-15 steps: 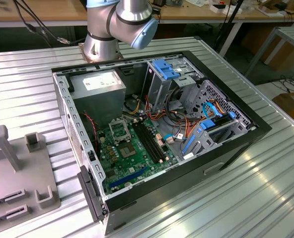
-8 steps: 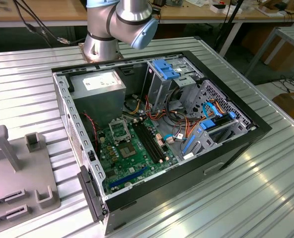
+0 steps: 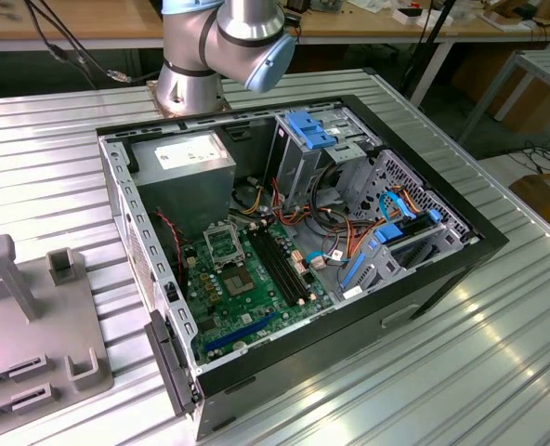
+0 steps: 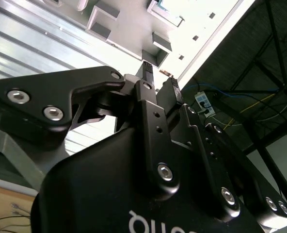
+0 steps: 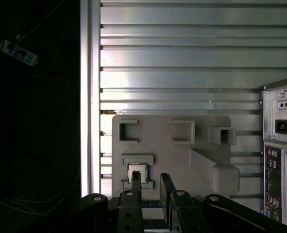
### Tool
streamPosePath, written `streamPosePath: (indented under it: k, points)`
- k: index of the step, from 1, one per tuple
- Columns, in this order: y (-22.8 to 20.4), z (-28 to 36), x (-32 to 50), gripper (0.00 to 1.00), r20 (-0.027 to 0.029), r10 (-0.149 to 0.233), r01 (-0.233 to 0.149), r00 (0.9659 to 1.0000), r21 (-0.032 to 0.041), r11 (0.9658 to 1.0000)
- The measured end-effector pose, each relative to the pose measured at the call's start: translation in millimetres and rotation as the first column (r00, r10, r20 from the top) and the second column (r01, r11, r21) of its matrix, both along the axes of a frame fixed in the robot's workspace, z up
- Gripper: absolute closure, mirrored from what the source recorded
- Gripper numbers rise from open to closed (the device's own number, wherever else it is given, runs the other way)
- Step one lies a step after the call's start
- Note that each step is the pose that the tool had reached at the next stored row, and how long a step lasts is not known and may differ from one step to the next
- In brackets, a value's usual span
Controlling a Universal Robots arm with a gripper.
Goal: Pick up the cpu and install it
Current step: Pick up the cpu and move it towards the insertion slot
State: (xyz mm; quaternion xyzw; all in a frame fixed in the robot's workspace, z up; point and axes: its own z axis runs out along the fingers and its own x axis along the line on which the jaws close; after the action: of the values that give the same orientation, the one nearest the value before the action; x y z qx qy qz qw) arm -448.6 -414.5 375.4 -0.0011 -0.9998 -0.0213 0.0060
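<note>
In the first wrist view the cpu (image 5: 137, 172), a small square chip with a silver lid, lies in a recess of the grey fixture plate (image 5: 172, 155). My gripper (image 5: 151, 187) hangs well above the plate, open, with nothing between its black fingers (image 5: 135, 183); one fingertip lines up over the cpu's edge. In the second wrist view the gripper (image 4: 158, 83) points at the same grey fixture plate (image 4: 129, 29). In the exterior view the open computer case (image 3: 294, 251) shows its green motherboard (image 3: 247, 293) with the bare cpu socket (image 3: 221, 243).
The case sits on a ribbed metal table (image 3: 461, 372), and the grey fixture plate (image 3: 33, 316) with upright posts lies at the exterior view's left. The arm's base (image 3: 193, 84) stands behind the case. The case's rear panel (image 5: 279, 155) borders the fixture. Cables and drive bays (image 3: 377, 223) crowd the case.
</note>
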Motion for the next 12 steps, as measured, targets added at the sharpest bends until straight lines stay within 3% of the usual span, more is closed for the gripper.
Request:
streamPosePath:
  k: [3,6,12]
  points:
    - [0.0,0.0,0.0,0.69,0.0000,0.000,0.000,1.0000,0.0001,1.0000]
    - [0.0,0.0,-0.1,0.56,0.0000,0.000,0.000,1.0000,0.0001,1.0000]
    - [0.2,-0.4,-0.2,0.49,0.0000,0.001,-0.001,1.0000,0.0001,1.0000]
